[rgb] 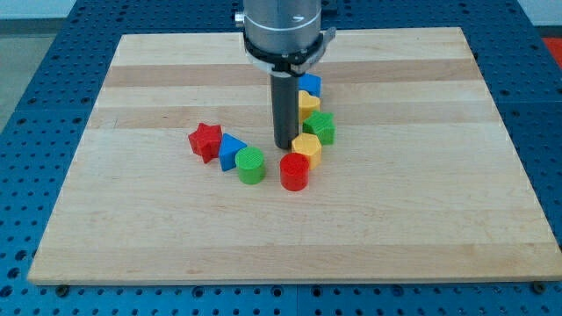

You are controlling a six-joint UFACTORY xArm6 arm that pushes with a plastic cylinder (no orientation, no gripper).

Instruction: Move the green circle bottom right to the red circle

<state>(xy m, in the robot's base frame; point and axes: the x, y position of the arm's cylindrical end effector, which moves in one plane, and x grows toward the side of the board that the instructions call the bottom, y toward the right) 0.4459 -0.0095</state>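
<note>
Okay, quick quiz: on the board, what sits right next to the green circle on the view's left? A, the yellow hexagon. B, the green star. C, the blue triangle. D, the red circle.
C: the blue triangle lies just to the view's left of the green circle, between it and the red star; the red circle is on its right.

Single arm entering from the view's top centre, grey cylindrical wrist housing pointing straight down. Dark rod hanging vertically beneath it, upright with no visible tilt. My tip set down at tabletop level, slightly above the view's middle.
</note>
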